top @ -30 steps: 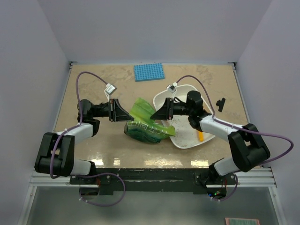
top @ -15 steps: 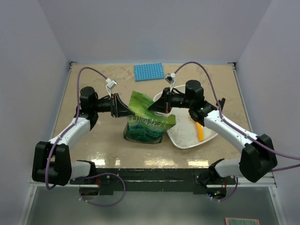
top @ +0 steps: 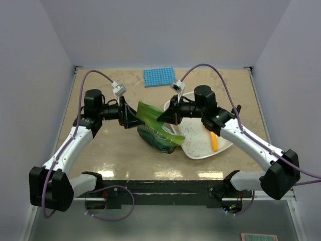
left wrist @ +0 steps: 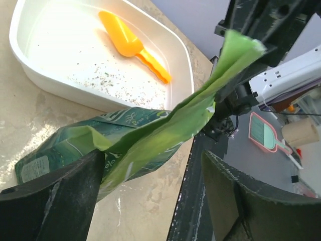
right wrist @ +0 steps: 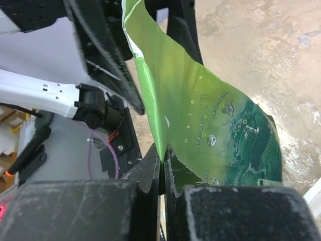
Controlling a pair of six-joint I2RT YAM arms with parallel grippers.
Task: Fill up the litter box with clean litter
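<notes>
The white litter box (top: 221, 147) sits right of centre, and its near wall shows in the left wrist view (left wrist: 95, 98). Only a thin scatter of clean litter (left wrist: 113, 83) lies on its floor, beside an orange scoop (top: 214, 142) (left wrist: 131, 44). A crinkly green bag (top: 159, 136) (left wrist: 150, 138) (right wrist: 220, 115) stands tilted just left of the box. My right gripper (top: 163, 116) (right wrist: 163, 156) is shut on the bag's upper edge. My left gripper (top: 132, 118) (left wrist: 153, 201) is open at the bag's left side, and the foil brushes past one finger (left wrist: 55, 196) without being pinched.
A blue studded mat (top: 159, 77) lies at the back of the table. A small black object (top: 235, 111) sits right of the litter box. Purple cables arch over both arms. The table's front edge and dark rail run close in front of the bag (left wrist: 195, 201).
My left gripper has opened and let go of the bag. My right gripper has shut on the bag's top edge. My right wrist has risen, and the bag now leans toward the litter box.
</notes>
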